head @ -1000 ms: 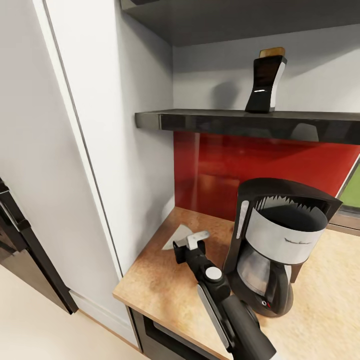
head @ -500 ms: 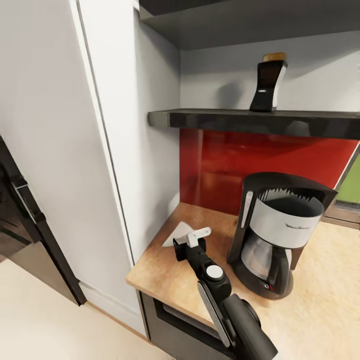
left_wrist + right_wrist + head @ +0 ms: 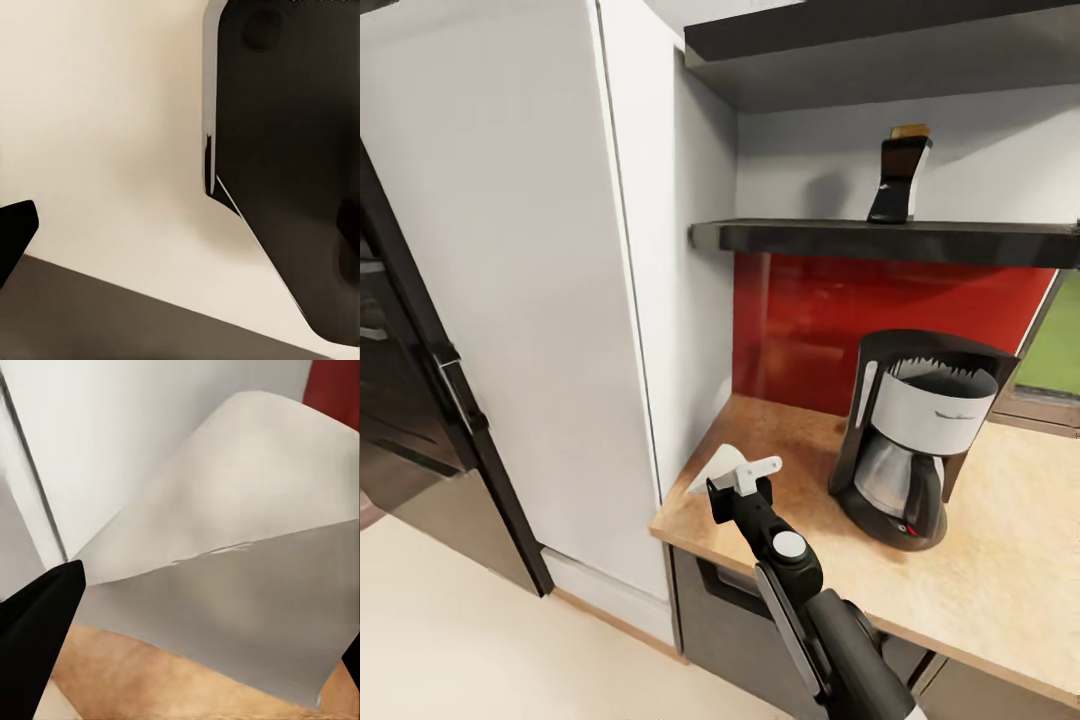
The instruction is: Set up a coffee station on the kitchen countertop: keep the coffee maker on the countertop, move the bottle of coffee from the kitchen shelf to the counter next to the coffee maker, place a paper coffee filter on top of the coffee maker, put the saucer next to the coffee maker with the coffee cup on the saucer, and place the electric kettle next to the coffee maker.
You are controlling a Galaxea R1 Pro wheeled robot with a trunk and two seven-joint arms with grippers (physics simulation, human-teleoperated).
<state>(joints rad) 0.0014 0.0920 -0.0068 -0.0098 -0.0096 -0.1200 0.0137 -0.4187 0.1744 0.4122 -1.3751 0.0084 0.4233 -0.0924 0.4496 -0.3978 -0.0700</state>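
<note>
coffee maker [image 3: 908, 440] on countertop [image 3: 1000, 570] | bottle of coffee [image 3: 900, 175] on shelf [image 3: 880, 240] above | paper coffee filter [image 3: 718, 468] left of maker

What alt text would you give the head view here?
The right arm's end effector holds a white paper cone filter over the tan speckled countertop, left of the tall black drip coffee maker. A dark brown, gold-capped bottle stands on the black shelf above.

Tall white cabinet panel [image 3: 540, 300], full height, beside the alcove. Glossy red backsplash [image 3: 830, 315] under a dark shelf [image 3: 880, 240]; pale grey wall [image 3: 810, 165] above, second dark shelf [image 3: 880, 30] higher. Tan speckled counter [image 3: 1010, 560]. Cream floor [image 3: 480, 650]. Dark appliance front [image 3: 410, 420] at the left. Green-lit window [image 3: 1055, 350] at the right edge.
</note>
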